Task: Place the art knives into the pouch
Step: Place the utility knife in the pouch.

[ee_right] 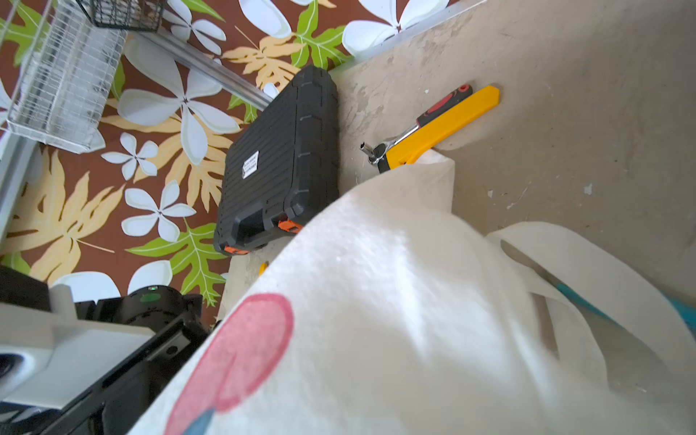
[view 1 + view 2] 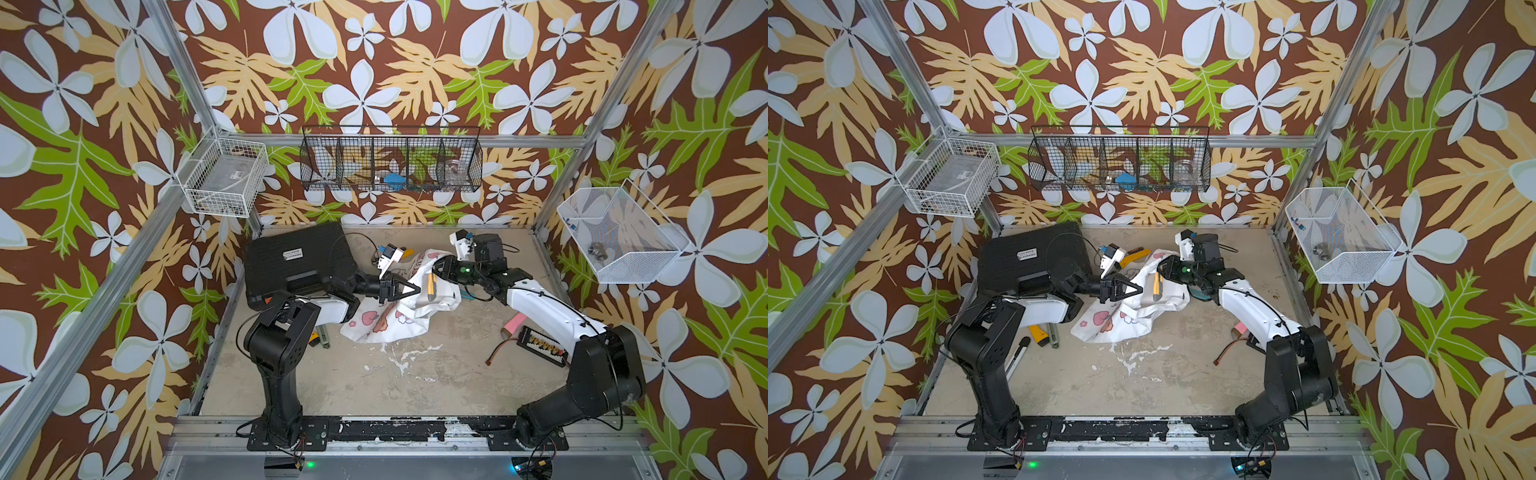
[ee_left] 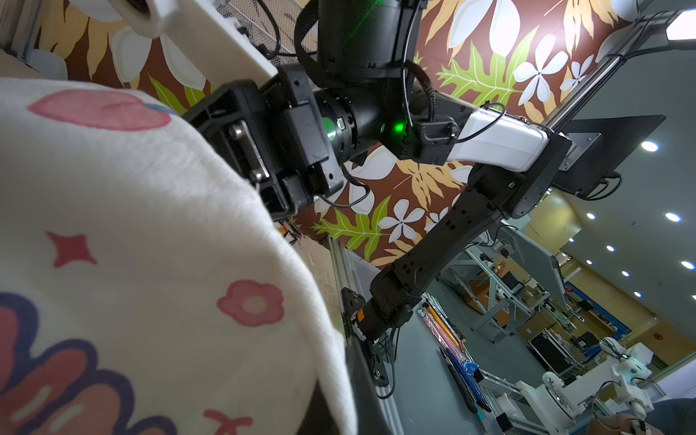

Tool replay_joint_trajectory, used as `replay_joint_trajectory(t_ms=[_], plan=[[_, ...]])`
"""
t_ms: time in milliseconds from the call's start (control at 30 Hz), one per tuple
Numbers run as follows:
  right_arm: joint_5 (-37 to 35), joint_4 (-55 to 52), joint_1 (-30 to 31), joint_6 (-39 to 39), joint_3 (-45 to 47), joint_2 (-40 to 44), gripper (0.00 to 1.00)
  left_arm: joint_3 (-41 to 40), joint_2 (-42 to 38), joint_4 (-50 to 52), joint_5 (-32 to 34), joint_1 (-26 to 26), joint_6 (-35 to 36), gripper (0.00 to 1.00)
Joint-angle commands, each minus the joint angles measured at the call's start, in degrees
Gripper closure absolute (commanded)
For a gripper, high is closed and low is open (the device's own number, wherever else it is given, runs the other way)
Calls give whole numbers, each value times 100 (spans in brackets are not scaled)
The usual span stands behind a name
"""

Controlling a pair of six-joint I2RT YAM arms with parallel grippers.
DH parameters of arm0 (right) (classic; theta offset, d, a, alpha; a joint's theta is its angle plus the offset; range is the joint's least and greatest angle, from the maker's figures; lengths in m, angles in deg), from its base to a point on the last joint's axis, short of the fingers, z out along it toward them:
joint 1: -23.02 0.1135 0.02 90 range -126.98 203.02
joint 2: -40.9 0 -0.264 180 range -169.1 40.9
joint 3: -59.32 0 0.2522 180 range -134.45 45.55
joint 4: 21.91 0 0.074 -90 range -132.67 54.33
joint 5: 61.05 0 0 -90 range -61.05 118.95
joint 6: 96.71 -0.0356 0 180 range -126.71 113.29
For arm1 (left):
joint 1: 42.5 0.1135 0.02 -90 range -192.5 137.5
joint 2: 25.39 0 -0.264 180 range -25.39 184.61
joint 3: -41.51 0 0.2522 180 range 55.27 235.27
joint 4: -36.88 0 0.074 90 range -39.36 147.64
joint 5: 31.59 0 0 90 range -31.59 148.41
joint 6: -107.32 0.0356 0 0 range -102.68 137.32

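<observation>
In both top views the pouch (image 2: 399, 320) lies crumpled on the desk (image 2: 415, 374), with its upper rim lifted between the two arms. The art knife (image 2: 431, 289), yellow and grey, hangs from the right claw at that lifted rim, touching the cloth. I cannot tell whether it is already inside the pouch's mouth or still held above it. The left claw (image 2: 415, 289) is drawn tight to a point at the pouch's rim and looks to be pinching the cloth there. The right claw (image 2: 437, 266) meets the pouch's rim from the opposite side. Cloth hides its fingers, so I cannot tell how wide it stands, but it is gripping the knife. A black case (image 2: 299, 257) sits just beside the pouch.

From the left wrist, the pouch (image 3: 150, 226) drapes close over the lens, and the right arm (image 3: 339, 124) shows just past its edge. No knife is visible here.

From the right wrist, the pouch (image 1: 395, 301) fills the foreground with a strap (image 1: 587, 260) looping off it. A yellow tool (image 1: 448, 122) and a ratchet (image 1: 399, 135) lie on the desk beyond the pouch, apart from the job.

The step in hand seems to be getting the knife down inside. It would go best with both sides of the rim held high and apart so the mouth gapes, letting the knife slide in lengthwise. If the rim goes slack, the knife could roll off the pouch onto the desk.
</observation>
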Motion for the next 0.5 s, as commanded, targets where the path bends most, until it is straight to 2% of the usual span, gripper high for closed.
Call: replay_joint_trajectory(t_ms=[0, 167, 200, 267, 333, 400, 467], plan=[[0, 728, 122, -416, 174, -105, 90, 74, 136, -707, -181, -22, -451, 100], [-470, 716, 657, -223, 167, -348, 89, 348, 610, -2263, -145, -22, -1848, 100], [-503, 572, 742, -92, 61, -419, 86, 442, 735, -2715, -152, -14, -2234, 100], [-636, 232, 786, 233, -37, -390, 67, 585, 898, -3309, -116, 27, -2753, 100], [-962, -38, 773, 601, 43, -68, 46, 584, 847, -3319, -55, 99, -2724, 100], [-1335, -381, 754, 934, 117, 299, 34, 529, 693, -3114, -33, 160, -2496, 100], [-1699, -773, 700, 1249, 145, 627, 29, 495, 460, -2417, -28, 210, -1914, 100]])
